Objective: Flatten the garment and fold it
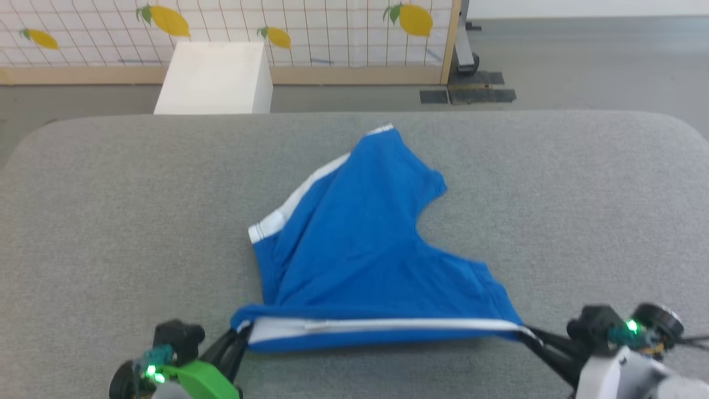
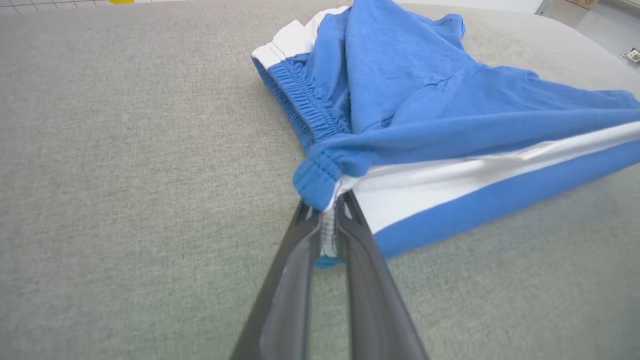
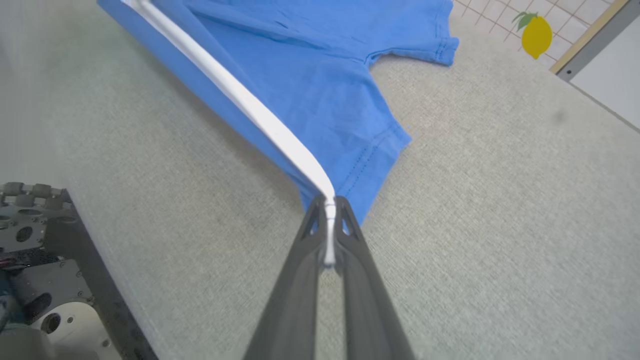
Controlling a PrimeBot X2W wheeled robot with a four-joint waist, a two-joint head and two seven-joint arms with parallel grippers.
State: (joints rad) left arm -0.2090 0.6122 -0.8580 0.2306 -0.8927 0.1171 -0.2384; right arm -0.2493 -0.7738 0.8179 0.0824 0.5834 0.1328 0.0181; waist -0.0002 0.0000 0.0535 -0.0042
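At seven o'clock in the head view, the left gripper [image 1: 239, 333] has its two long dark fingers pinched together on the gathered elastic waistband [image 2: 320, 175] corner of the garment [image 1: 354, 244]. These soft royal-blue shorts lie rumpled in the middle of the grey cloth-covered table [image 1: 111, 221], one leg trailing toward twelve. The white side stripe [image 1: 388, 326] runs taut along the near edge at six (lifted slightly, it seems, off the cloth) to five o'clock, where the right gripper [image 1: 529, 334] is clamped on the stripe's hem end. This fabric looks light, limp and not slippery, so it will likely sag and crease wherever it is unsupported. Corners and seamed edges such as the waistband and hem look the surest holds.
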